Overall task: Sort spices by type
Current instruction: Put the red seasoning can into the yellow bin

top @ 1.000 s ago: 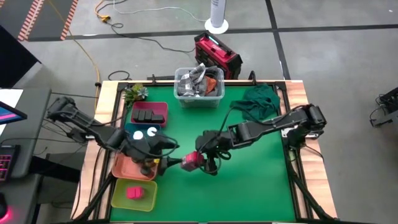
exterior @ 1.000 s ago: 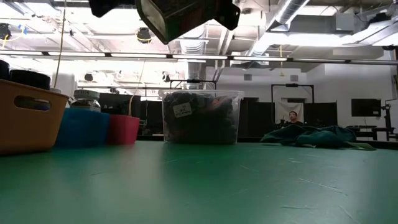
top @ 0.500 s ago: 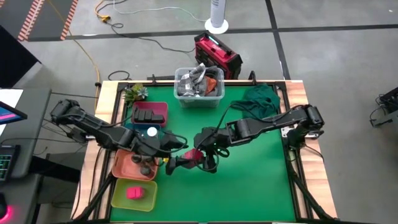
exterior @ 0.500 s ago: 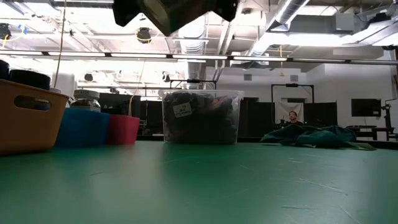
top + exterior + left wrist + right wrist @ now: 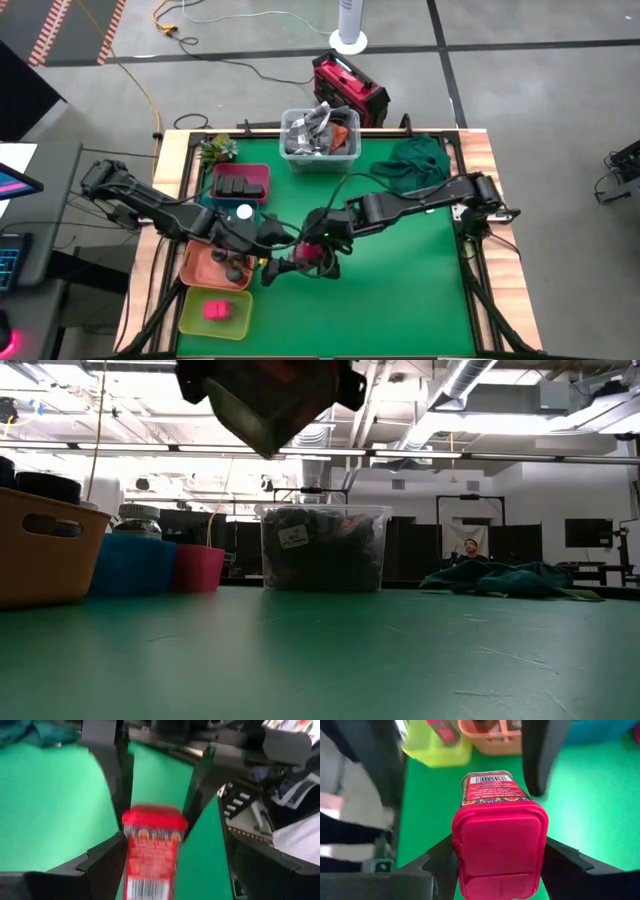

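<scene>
A pink-red rectangular box [image 5: 305, 256] hangs in the air over the green mat, just right of the orange tray. My right gripper [image 5: 318, 250] reaches in from the table's right and is shut on it. My left gripper [image 5: 280, 268] comes from the left and is open. In the left wrist view its fingers [image 5: 102, 862] stand either side of the box's barcode end [image 5: 149, 887]. Whether one of them touches the box, I cannot tell. In the low view the box and grippers are a dark blur [image 5: 268, 400] high above the mat. My right gripper [image 5: 500, 857] pinches the pink-red box near its lid end [image 5: 500, 840], one finger [image 5: 442, 862] on each narrow side. The fingers slant steeply down from the table's right and lie along the box. The box is lifted clear, its barcode end [image 5: 490, 780] pointing toward the left gripper.
Along the left edge stand a red tray with black boxes [image 5: 240, 183], a blue tray with white-topped jars [image 5: 236, 212], an orange tray with dark jars [image 5: 212, 266] and a yellow-green tray holding a pink-red box [image 5: 215, 310]. A clear bin [image 5: 320, 140] and a green cloth [image 5: 415, 160] lie at the far side.
My left gripper has moved from over the orange tray toward the table's right, up to the box. My right gripper has held the box almost still, and the box's free end now lies between the left fingers.
</scene>
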Robot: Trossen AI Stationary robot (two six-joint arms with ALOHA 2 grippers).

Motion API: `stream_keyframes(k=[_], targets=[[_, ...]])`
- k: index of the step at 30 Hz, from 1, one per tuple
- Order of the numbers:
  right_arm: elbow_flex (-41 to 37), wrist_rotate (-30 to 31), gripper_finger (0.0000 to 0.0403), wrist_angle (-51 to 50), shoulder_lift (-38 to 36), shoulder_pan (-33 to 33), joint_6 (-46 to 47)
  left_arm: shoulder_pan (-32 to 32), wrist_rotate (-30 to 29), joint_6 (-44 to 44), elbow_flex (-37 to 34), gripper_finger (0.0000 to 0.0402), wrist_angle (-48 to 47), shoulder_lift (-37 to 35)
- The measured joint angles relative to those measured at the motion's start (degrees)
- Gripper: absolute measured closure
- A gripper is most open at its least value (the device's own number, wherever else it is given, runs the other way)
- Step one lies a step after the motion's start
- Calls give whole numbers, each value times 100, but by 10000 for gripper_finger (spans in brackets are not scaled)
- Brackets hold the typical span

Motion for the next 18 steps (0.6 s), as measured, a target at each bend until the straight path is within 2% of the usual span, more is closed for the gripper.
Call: stream_keyframes(k=[5, 11, 18], targets=[[1023, 2, 149, -878, 563, 17, -332, -44, -6, -322, 1, 77, -654, -260], [1942, 4, 149, -1177, 1050, 17, -474, -141, -38, -264, 3, 77, -813, -379], [2213, 4, 149, -1233, 1204, 17, -480, -152, -149, -124, 3, 77, -850, -372]])
